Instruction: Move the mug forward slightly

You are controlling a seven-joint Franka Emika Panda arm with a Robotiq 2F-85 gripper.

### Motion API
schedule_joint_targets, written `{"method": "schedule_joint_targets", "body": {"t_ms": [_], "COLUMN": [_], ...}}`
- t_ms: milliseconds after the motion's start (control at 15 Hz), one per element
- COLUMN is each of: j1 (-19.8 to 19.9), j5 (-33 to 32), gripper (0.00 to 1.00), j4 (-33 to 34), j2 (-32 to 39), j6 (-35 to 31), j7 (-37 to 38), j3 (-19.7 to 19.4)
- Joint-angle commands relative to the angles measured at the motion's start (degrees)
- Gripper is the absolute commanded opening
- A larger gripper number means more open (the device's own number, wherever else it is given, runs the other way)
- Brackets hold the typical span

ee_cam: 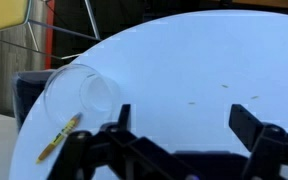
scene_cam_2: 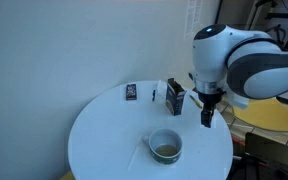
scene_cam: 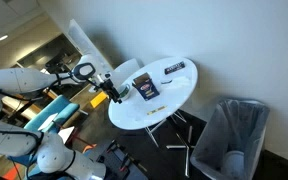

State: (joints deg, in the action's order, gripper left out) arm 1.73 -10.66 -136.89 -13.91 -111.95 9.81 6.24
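Note:
The mug is a pale round cup with a dark inside, standing upright near the front of the round white table. In the wrist view the mug is at the left. My gripper hangs over the table's edge beside the mug, apart from it. In the wrist view its fingers are spread wide with only bare tabletop between them. It also shows in an exterior view at the table's rim.
A dark box stands upright behind the mug, with a small dark flat item further back. A yellow pencil lies beside the mug. A grey waste bin stands on the floor next to the table.

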Motion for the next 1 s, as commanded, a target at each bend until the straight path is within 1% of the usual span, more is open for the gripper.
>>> {"method": "schedule_joint_targets", "body": {"t_ms": [0, 733, 933], "j1": [-1.0, -1.0, -0.7], "j5": [-0.2, -0.2, 1.2], "gripper": [1.0, 1.0, 1.0], "j4": [0.1, 0.1, 0.2], "j2": [0.0, 0.0, -0.1], "j6": [0.1, 0.1, -2.4], "j7": [0.2, 0.2, 2.6], "j3": [-0.9, -0.9, -1.5]}}
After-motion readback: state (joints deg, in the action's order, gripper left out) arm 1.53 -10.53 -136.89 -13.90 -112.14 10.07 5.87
